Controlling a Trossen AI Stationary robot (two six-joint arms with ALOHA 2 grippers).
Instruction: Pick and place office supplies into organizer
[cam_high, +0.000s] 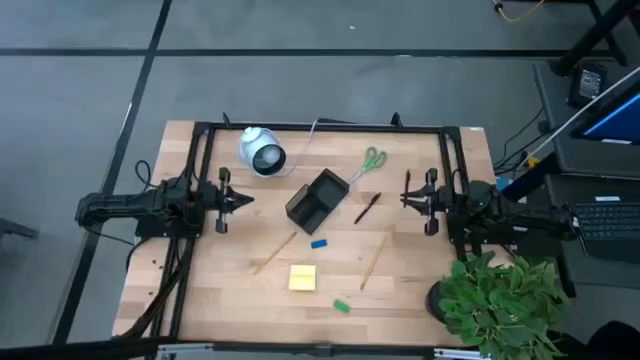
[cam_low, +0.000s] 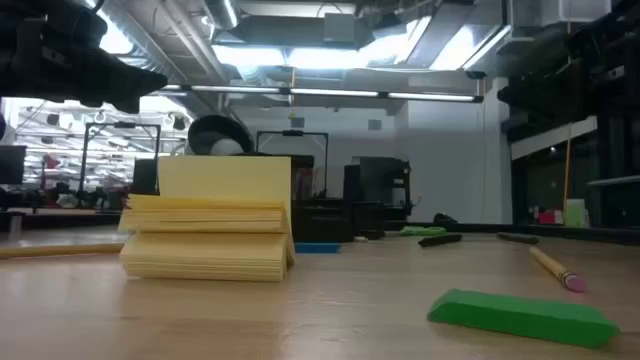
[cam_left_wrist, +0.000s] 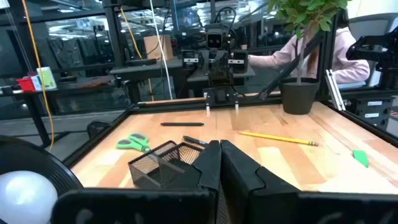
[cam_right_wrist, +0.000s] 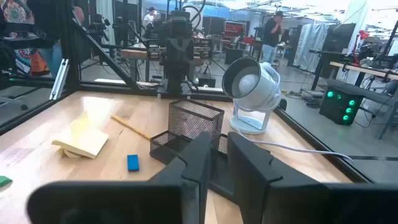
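Observation:
The black mesh organizer (cam_high: 317, 198) stands at the table's middle. Around it lie green-handled scissors (cam_high: 372, 163), a black pen (cam_high: 366, 208), two wooden pencils (cam_high: 275, 253) (cam_high: 373, 262), a blue block (cam_high: 319, 243), a yellow sticky-note pad (cam_high: 303, 277) and a green block (cam_high: 342, 306). My left gripper (cam_high: 240, 200) hovers left of the organizer, shut and holding nothing; its fingers meet in the left wrist view (cam_left_wrist: 219, 144). My right gripper (cam_high: 405, 197) hovers right of the pen, its fingers a little apart (cam_right_wrist: 219, 138), with nothing between them.
A white round device (cam_high: 262, 152) with a cable stands at the far left of the organizer. A potted plant (cam_high: 500, 295) sits at the table's near right corner. A black frame (cam_high: 320, 127) runs along the far edge and both sides. A person sits beyond the table's right side.

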